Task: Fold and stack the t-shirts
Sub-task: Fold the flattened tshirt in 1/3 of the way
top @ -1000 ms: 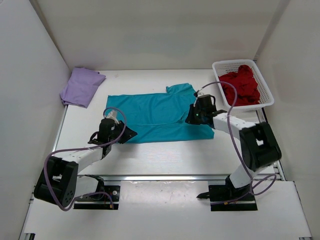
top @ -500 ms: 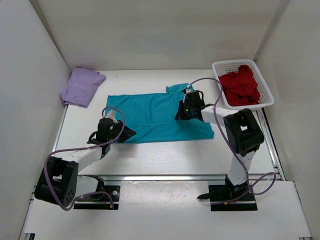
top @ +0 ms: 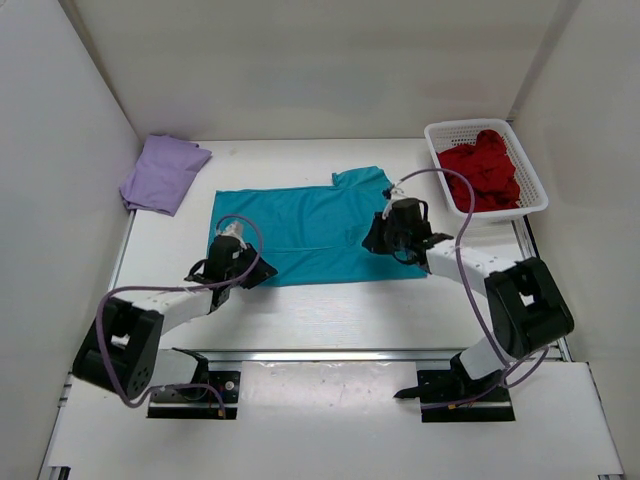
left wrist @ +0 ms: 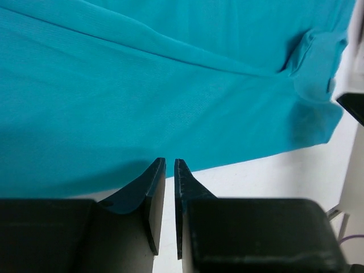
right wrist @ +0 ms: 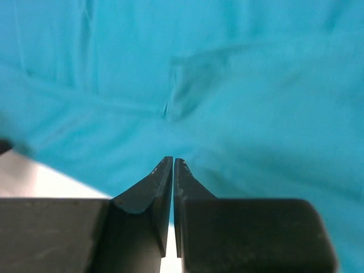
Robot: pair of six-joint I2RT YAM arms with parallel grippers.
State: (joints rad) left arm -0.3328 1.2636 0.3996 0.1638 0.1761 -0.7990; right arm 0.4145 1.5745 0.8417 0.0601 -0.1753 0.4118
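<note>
Teal t-shirt (top: 310, 225) lies partly folded mid-surface (top: 330, 310), seemingly ready for your fold.
The lavender t-shirt (top: 163, 172), folded far left, is likely your stack base. Your left end effector (left wrist: 169, 162) sits at the teal hem, jaws a slit apart, empty. The right end effector (right wrist: 173, 160), practically closed, grips nothing. The red t-shirt (top: 482, 170) lies bunched in the basket (top: 535, 200).

text: none readable | labels: none | brands: none | numbers: none | signs: none
</note>
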